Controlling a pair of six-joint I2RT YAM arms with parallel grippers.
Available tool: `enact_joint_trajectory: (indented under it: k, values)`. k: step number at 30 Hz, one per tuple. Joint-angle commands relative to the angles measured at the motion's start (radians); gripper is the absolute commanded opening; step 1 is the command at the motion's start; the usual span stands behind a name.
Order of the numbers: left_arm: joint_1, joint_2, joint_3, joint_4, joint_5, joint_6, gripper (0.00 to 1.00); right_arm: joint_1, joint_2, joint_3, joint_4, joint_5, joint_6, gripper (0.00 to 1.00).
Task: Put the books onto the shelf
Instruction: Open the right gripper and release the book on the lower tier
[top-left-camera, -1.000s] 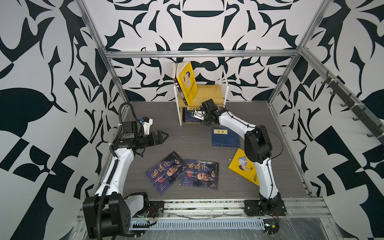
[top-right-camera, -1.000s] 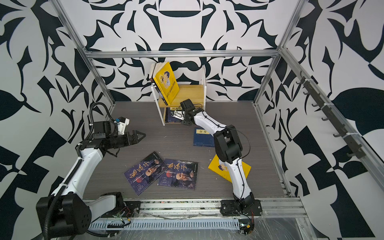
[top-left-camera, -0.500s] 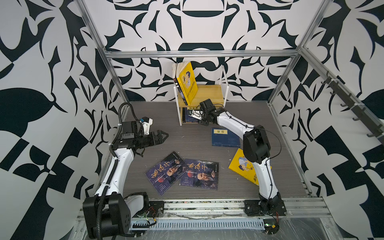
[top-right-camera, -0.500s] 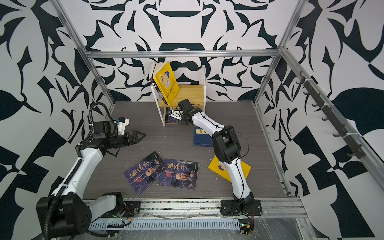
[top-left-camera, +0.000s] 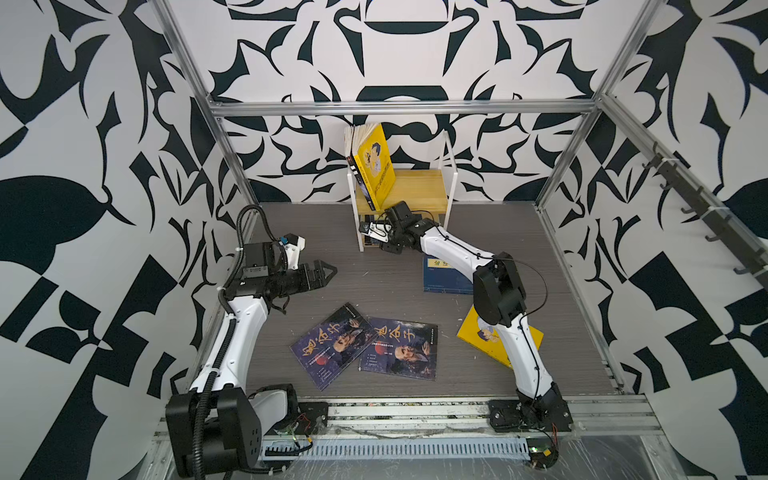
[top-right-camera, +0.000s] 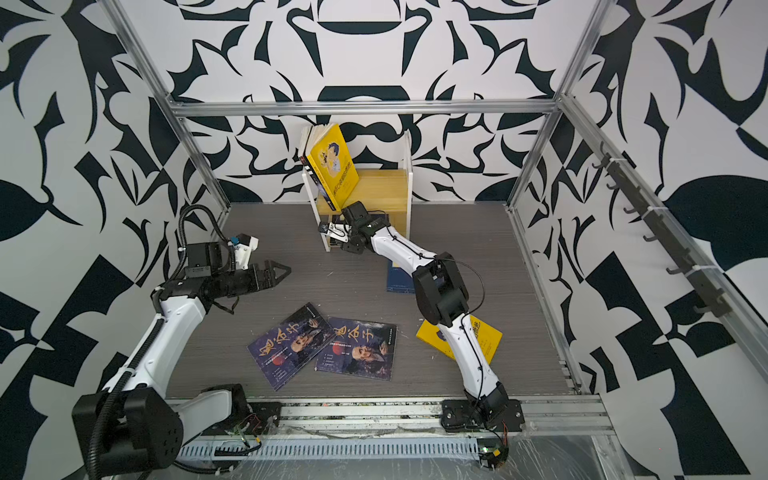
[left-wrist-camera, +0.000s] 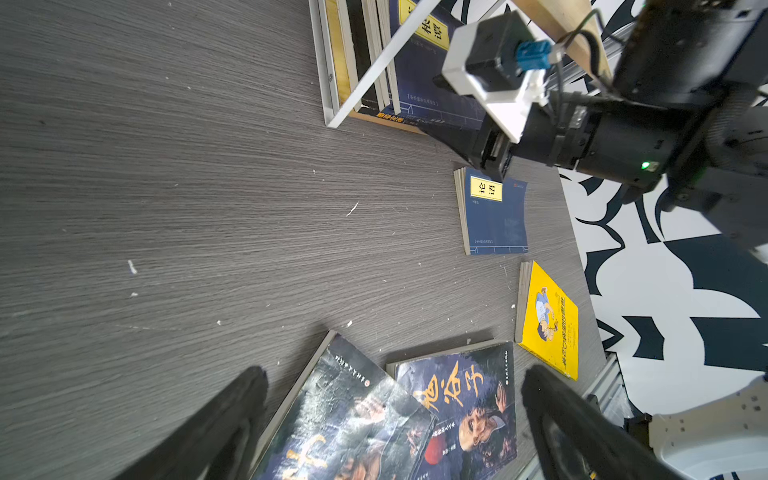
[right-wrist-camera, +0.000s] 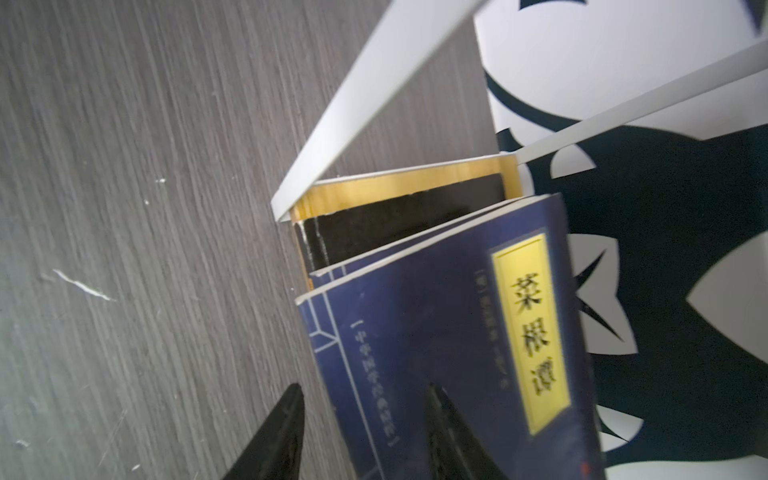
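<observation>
At the shelf (top-left-camera: 419, 189) lower tier, R gripper (right-wrist-camera: 365, 395) sits w/ jaws apart, straddling the front edge of a navy book (right-wrist-camera: 415, 332) standing upright there. One finger (right-wrist-camera: 286, 419) is clear of the cover w/ a visible gap, the other lies over its face. More bks stand behind it. Upper tier: yellow book (top-left-camera: 376, 166) leans against the frame. L gripper (top-left-camera: 325, 274) hovers wide open at left, well apart from shelf, nothing btw its fingers. On the floor, a portrait book (top-left-camera: 332, 345) overlaps its twin (top-left-camera: 401, 349); 2nd navy book (top-left-camera: 446, 276) & 2nd yellow book (top-left-camera: 482, 338) lie partly under the R arm.
</observation>
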Motion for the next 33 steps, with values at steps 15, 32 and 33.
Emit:
enact_joint_trajectory:
  k: [15, 32, 33]
  values:
    - [0.006, -0.007, 0.000, 0.006, 0.017, 0.005, 1.00, 0.000, 0.019, 0.080, 0.019, -0.014, 0.039, 0.37]
    - [0.004, 0.001, 0.000, 0.012, 0.000, 0.013, 1.00, 0.001, 0.018, 0.110, 0.022, -0.024, 0.027, 0.34]
    - [0.006, 0.001, 0.006, 0.007, 0.002, 0.015, 1.00, 0.005, 0.011, 0.106, 0.015, -0.028, 0.027, 0.36]
